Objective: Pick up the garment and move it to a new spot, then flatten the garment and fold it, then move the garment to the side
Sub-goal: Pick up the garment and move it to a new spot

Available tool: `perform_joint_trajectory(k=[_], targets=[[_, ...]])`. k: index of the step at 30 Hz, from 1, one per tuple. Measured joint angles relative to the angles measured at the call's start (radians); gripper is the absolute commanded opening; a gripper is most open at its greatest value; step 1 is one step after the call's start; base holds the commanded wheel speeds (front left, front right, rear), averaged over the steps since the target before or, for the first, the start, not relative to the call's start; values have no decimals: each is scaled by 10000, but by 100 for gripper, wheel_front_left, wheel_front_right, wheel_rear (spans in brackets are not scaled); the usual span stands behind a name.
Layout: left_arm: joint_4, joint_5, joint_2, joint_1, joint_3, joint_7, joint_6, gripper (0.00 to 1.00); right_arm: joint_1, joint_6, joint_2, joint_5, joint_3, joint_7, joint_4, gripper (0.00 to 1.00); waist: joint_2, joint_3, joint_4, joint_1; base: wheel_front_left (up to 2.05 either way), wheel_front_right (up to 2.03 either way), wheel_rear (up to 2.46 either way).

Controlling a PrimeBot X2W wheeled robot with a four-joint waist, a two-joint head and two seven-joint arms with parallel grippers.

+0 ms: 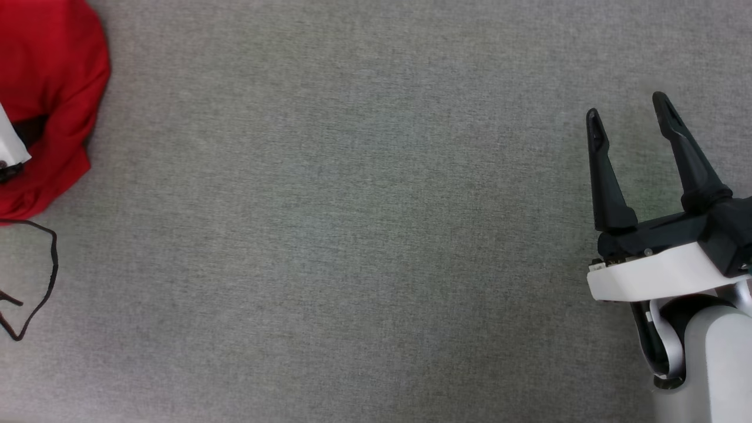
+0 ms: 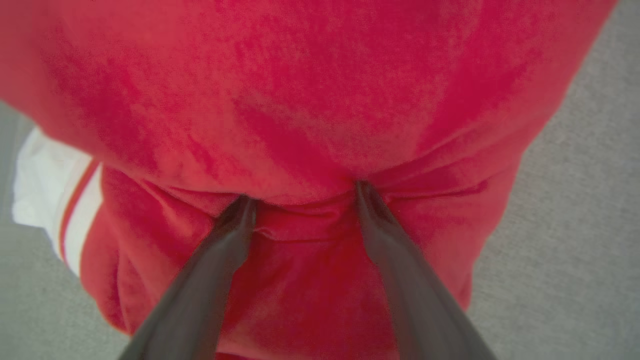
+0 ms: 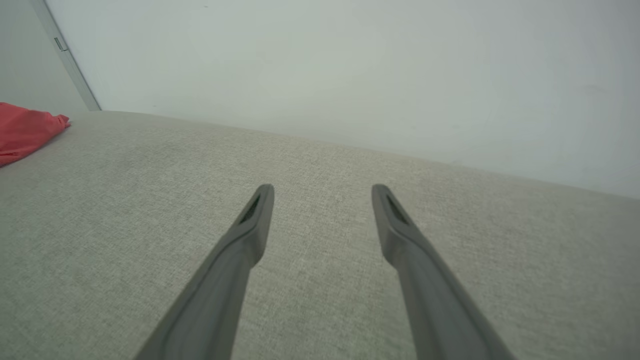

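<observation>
The garment (image 1: 53,88) is seen bunched at the top left corner of the head view, cut off by that view's left edge. The visible part runs up and down along that edge; its true long axis and heading cannot be told. In the left wrist view a white sleeve (image 2: 55,195) with red stripes is shown at the heap's left side. The left gripper (image 2: 302,195) is held spread wide, its fingertips (image 2: 244,210) tucked under a fold of the red cloth; no pinch is seen. The right gripper (image 1: 628,111) is held apart too, well away at the right, over the grey cloth surface (image 1: 352,235). A wide bare stretch is left between garment and right gripper. A black cable (image 1: 51,276) is looped just below the garment. In the right wrist view, the surface's far edge is met by a pale wall (image 3: 350,75).
</observation>
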Motion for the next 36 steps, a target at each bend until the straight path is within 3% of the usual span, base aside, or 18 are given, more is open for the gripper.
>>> perform_joint_trajectory(k=[4,5,6,7,15,25,36], targets=[[288,-171,77,55,153,169,207,100,-34,0,0,0,-12,-15,8,100,0,188,-196,-1,0,0,0],[322,-161,107,62,157,171,259,78,-59,0,0,0,-8,-8,10,100,0,197,-216,-2,0,0,0],[376,-211,100,62,194,165,265,43,-112,0,0,-4,-6,-8,8,100,0,192,-227,-1,0,0,0],[401,-221,84,66,211,88,282,0,-153,0,0,-19,-10,-8,6,100,-1,175,-230,-2,0,0,0],[537,408,-61,265,-121,-2015,341,0,-53,0,0,127,-12,-86,422,100,0,-590,-218,-2,0,0,0],[389,1231,-278,-331,-727,-5195,240,0,633,0,-2,723,-61,-407,1204,100,0,-2484,-263,-3,0,0,0],[-775,1649,-1787,526,-1726,-7099,222,0,1783,0,0,1145,-435,-491,1641,100,0,-4702,-687,-6,0,0,0]])
